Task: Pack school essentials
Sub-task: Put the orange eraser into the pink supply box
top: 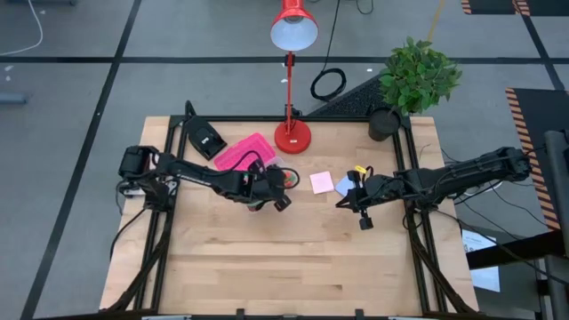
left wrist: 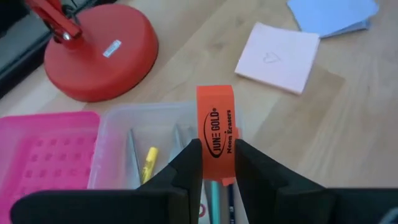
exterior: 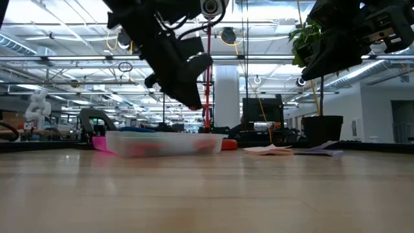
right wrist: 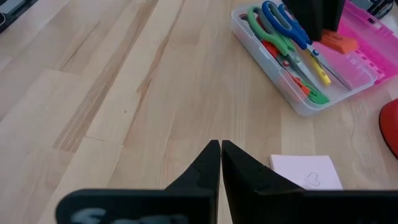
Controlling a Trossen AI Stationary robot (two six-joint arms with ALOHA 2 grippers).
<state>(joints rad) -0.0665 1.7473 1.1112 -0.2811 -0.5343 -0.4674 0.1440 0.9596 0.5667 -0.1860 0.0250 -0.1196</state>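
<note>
My left gripper (left wrist: 217, 149) is shut on an orange eraser (left wrist: 216, 112) and hangs over the open clear plastic box (left wrist: 146, 127). The box holds pens and blue- and green-handled scissors (right wrist: 280, 28). Its pink lid (left wrist: 43, 155) lies beside it. A pink sticky-note pad (top: 322, 182) and a blue one (top: 345, 185) lie flat on the table between the two arms. My right gripper (right wrist: 219, 152) is shut with nothing between its fingers. It hovers above the table just right of the pads (top: 351, 200). My left gripper pinches the orange eraser by its two narrow sides (left wrist: 214, 158) between its two fingers. The printed end of the eraser sticks out past the fingertips. The fingers slant down from above, and the eraser (right wrist: 339, 42) is lifted clear over the box.
A red desk lamp stands with its base (top: 292, 136) just behind the box. A black wedge-shaped device (top: 204, 138) lies at the far left, a potted plant (top: 416, 80) at the far right corner. Bare wood (top: 293, 258) stretches toward the near edge.
</note>
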